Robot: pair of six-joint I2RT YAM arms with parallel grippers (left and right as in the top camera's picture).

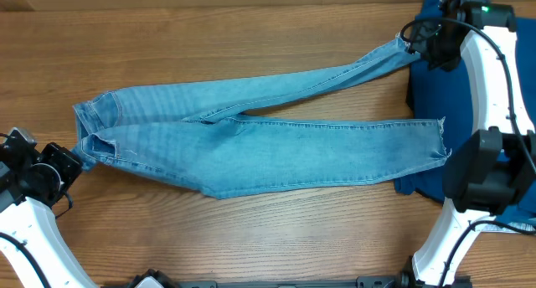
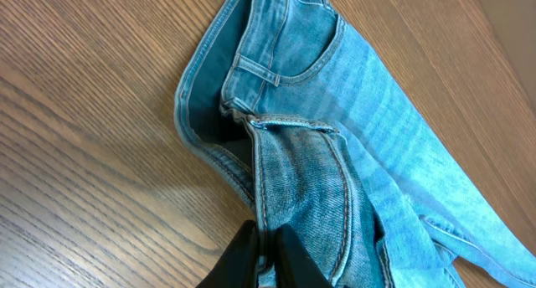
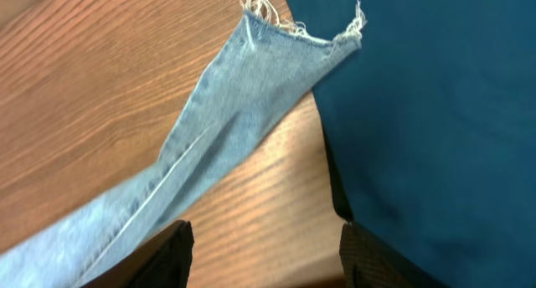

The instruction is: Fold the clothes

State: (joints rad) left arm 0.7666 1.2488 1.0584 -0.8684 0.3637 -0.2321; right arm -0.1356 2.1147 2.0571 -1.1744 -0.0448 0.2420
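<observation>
Jaws of the left gripper were pinched shut on the waistband of the jeans; those of the right gripper stood wide apart near one frayed hem. Both hems met the dark blue garment; the waistband lay farthest from it.

A brown wood-grain table fills the overhead view. A pair of light-wash blue denim jeans lies spread across it, with the waist at the left of the frame and the long narrow legs running right. The upper leg slants towards the upper right. The lower leg lies nearly level across the middle. A large dark royal-blue plain cloth covers the right edge of the table, and both frayed hems reach its border.
</observation>
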